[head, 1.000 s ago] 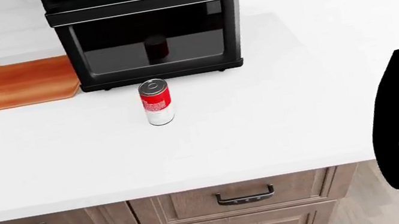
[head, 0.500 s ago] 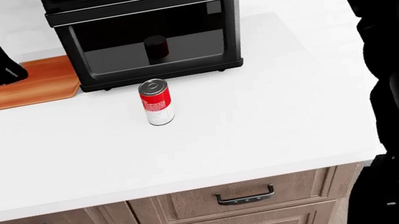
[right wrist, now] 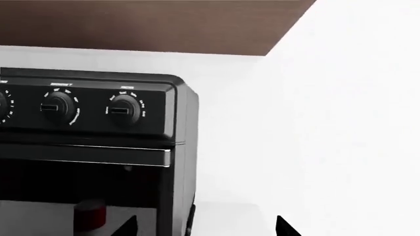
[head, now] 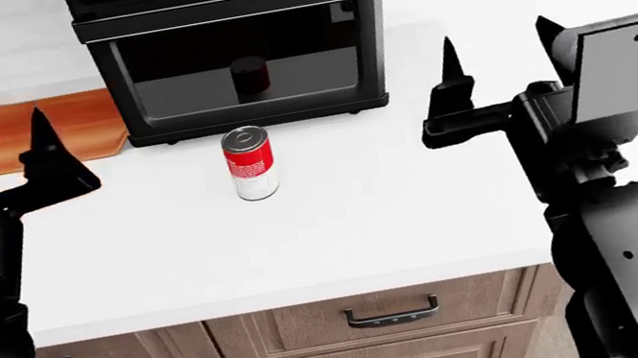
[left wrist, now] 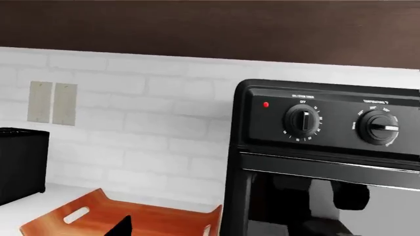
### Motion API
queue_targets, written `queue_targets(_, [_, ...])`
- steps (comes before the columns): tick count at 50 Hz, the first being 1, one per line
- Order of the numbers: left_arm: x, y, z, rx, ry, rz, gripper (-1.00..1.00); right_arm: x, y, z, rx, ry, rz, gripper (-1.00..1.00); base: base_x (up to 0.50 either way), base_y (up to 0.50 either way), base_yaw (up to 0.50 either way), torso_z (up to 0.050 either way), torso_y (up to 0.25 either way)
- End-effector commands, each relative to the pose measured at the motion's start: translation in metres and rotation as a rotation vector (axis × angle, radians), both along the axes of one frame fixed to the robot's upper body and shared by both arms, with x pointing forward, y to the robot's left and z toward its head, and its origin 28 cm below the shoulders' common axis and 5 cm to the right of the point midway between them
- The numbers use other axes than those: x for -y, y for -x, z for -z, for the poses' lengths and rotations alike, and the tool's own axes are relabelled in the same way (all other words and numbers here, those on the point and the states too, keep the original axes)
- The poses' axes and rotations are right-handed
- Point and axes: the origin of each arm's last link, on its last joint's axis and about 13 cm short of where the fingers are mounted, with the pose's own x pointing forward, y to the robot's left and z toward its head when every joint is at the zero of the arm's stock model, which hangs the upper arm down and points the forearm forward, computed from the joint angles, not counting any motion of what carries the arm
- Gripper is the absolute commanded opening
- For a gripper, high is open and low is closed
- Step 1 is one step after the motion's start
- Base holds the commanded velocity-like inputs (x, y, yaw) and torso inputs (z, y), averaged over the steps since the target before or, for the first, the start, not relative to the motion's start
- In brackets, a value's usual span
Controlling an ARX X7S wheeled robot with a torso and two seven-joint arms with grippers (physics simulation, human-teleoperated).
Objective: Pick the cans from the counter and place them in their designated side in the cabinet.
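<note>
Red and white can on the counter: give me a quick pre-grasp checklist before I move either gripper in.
1. Red and white can upright on the counter: ok.
2. Space around it free of the toaster oven and cutting board: ok.
3. Left gripper empty: ok.
4. Right gripper open and empty: ok.
5. Second can located: ok, what looks like one is inside the toaster oven.
6. Target cabinet side in view: cannot tell.

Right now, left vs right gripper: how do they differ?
The left gripper hovers near the cutting board, left of the can; the right gripper hovers right of it. One left finger shows in the head view; two right fingers show, spread apart. Both hold nothing.
</note>
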Motion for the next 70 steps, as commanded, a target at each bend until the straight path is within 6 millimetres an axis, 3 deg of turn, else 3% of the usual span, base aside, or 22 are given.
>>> queue_targets(1, [0.001,-0.002,0.022,-0.056,-0.022,-0.016,1.00,-0.002,0.004,0.036,-0.087,-0.013,0.011,1.00,0.00,0.00,0.00,0.000,0.000])
queue_targets(15, [0.000,-0.004,0.039,-0.109,-0.058,-0.026,1.00,-0.005,-0.008,0.062,-0.155,-0.036,-0.008,1.00,0.00,0.00,0.00,0.000,0.000])
queue_targets(28, [0.000,-0.005,0.041,-0.111,-0.060,-0.027,1.00,-0.005,-0.009,0.063,-0.159,-0.029,-0.014,1.00,0.00,0.06,0.00,0.000,0.000])
queue_targets(58, [-0.001,-0.003,0.040,-0.110,-0.062,-0.031,1.00,-0.010,-0.012,0.062,-0.164,-0.035,-0.052,1.00,0.00,0.46,0.00,0.000,0.000])
queue_targets(70, [-0.002,-0.003,0.037,-0.113,-0.086,-0.027,1.00,-0.012,-0.011,0.061,-0.198,-0.025,-0.071,1.00,0.00,0.00,0.00,0.000,0.000])
